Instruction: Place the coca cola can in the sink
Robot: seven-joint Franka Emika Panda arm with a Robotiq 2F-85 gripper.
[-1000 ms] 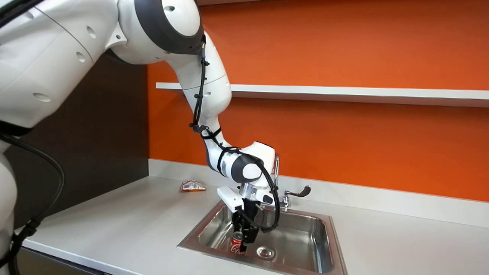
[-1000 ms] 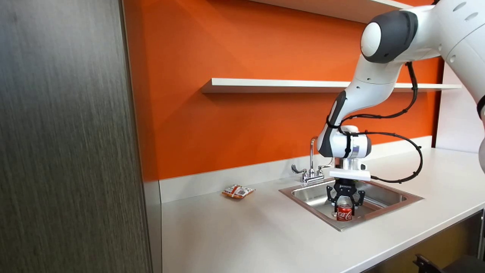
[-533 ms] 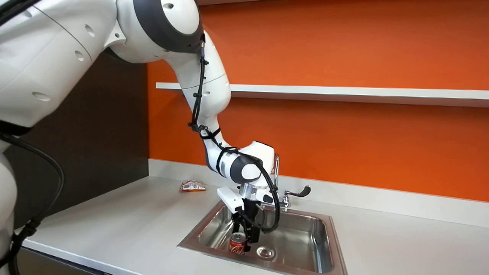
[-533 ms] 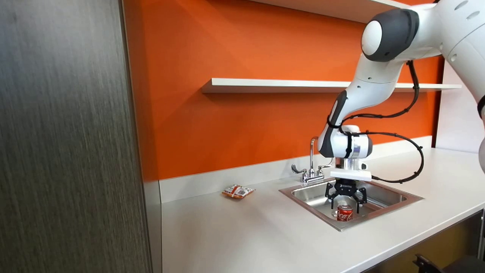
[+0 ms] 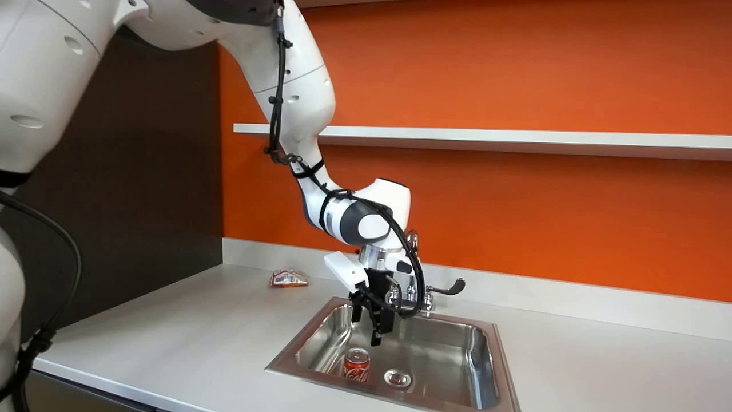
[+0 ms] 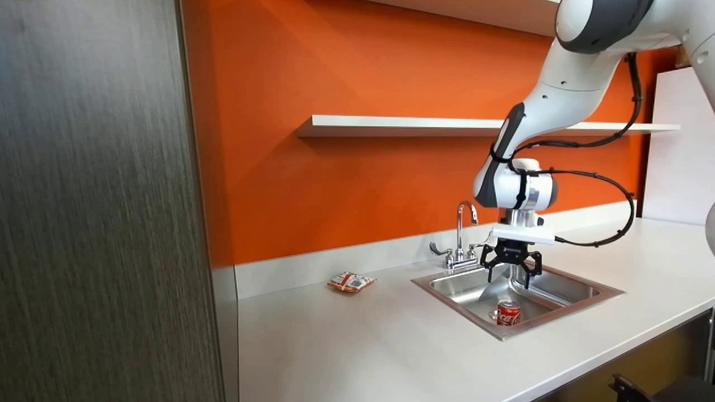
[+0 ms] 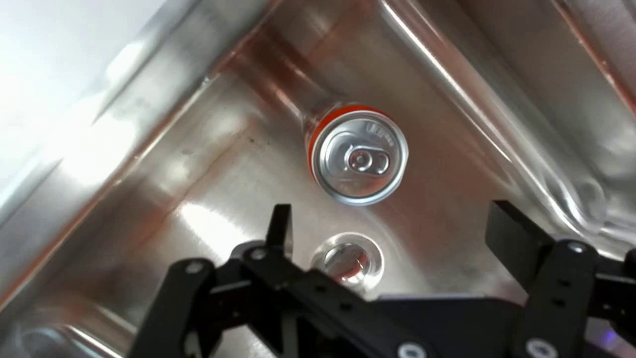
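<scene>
I recorded the small red cylindrical coca cola can (image 7: 361, 158) with its silvery metal top standing upright on the floor of the rectangular stainless steel sink (image 6: 610, 291), near the round metal drain (image 5: 397, 378). My black two-fingered gripper (image 6: 508, 282) hung above the sink, its jaws wide apart and clear of the can. A crumpled orange-and-white packet (image 6: 351, 282) lay on the pale flat countertop (image 6: 346, 346), to one side.

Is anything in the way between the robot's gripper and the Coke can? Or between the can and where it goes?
Nothing visible stands between the open gripper, hanging above, and the coca cola can: the wrist view shows the can uncovered. Nothing blocks its way either, because it already stands upright inside the sink.
</scene>
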